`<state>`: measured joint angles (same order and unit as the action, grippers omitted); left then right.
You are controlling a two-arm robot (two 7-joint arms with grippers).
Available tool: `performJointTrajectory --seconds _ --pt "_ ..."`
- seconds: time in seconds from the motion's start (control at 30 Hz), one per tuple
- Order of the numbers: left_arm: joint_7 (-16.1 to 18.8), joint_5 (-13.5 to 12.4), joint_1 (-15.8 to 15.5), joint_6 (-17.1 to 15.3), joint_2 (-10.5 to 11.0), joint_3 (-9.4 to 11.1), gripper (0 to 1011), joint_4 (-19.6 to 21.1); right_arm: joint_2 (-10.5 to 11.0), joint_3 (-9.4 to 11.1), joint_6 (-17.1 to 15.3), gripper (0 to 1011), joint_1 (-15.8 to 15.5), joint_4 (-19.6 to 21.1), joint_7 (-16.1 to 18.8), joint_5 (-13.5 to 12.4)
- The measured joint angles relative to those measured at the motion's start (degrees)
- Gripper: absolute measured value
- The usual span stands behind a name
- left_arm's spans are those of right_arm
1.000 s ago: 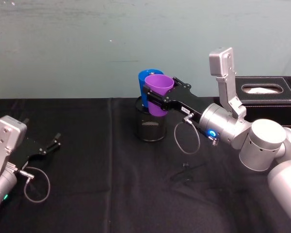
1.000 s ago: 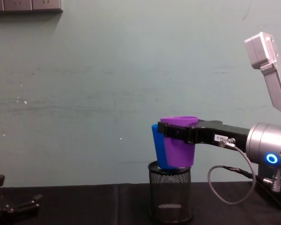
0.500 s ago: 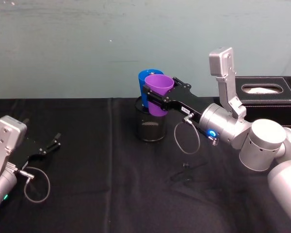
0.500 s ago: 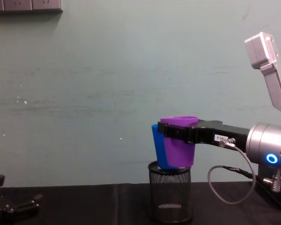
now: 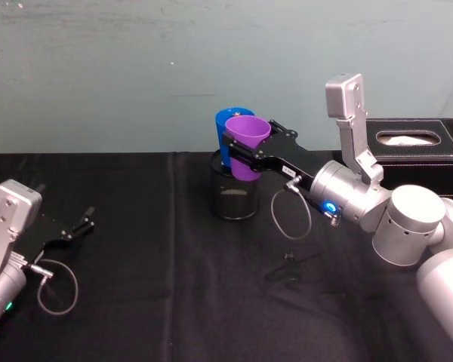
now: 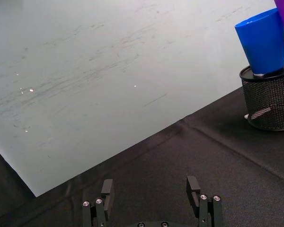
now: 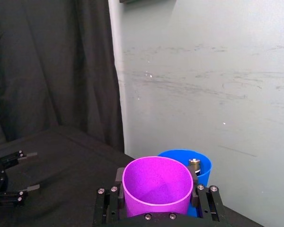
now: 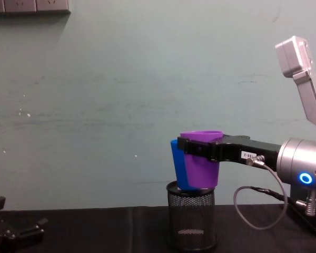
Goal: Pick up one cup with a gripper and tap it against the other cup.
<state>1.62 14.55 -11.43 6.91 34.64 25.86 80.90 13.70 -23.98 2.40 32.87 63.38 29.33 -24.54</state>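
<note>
At 8 o'clock on the black tablecloth (image 5: 136,286), the left gripper (image 5: 87,217) is parked low with its jaws spread wide. Near the centre, the purple tumbler (image 5: 247,147) is clamped upright by the right gripper (image 5: 249,141) and held above the black mesh holder (image 5: 235,197). The blue tumbler (image 5: 225,121) is standing on top of that holder, right against the purple one at its 11 o'clock.

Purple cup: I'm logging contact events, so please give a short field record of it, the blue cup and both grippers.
purple cup: lifted, upright, beside the blue cup; they look touching
blue cup: standing on top of the black mesh holder
right gripper: fingers shut on the purple cup
left gripper: open, parked low over the table, far left
</note>
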Motion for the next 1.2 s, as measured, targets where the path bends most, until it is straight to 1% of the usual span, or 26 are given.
performJointTrajectory --seconds 1.2 --pt "0.0 0.0 0.0 0.0 0.0 0.0 1000 0.0 0.0 0.0 0.0 746 0.0 0.0 0.0 0.0"
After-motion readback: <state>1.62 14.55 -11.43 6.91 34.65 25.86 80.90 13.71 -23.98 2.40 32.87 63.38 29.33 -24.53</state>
